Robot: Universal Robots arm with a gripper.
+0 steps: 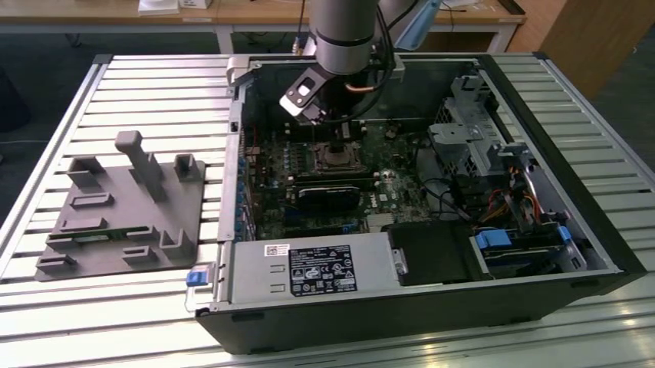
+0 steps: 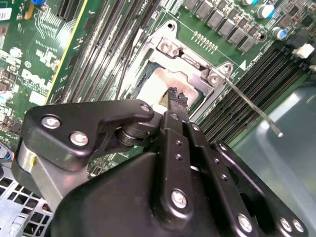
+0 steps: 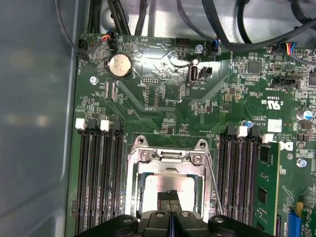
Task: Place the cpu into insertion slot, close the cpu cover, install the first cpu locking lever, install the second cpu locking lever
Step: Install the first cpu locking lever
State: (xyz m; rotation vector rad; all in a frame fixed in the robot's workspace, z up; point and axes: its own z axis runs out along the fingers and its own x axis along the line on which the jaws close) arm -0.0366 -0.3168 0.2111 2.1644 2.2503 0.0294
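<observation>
Well, you see the gripper (image 2: pixel 177 95) with its two fingertips pressed together, and nothing is held between them. It hangs just above the cpu (image 3: pixel 150 190), which lies flat in the insertion slot (image 1: pixel 334 158) on the green motherboard (image 3: pixel 163 103).

The dark fingertips hide part of the chip's silver top in both wrist views, and a strong glare washes out more of it. You cannot tell whether the tips touch the chip or stop just over it. The cpu cover (image 3: pixel 170 156) lies down around the chip, so you see almost nothing of the slot itself.

One locking lever (image 2: pixel 252 106), a thin metal rod, stands out from a corner of the socket, and its free end reaches away over the memory slots (image 2: pixel 256 74). A second lever you cannot make out for sure.

In the exterior view the arm (image 1: pixel 343 31) covers the far part of the computer case (image 1: pixel 585 195). The black label (image 1: pixel 319 271) on the power supply carries print and small marks, and the board has white lettering too.
</observation>
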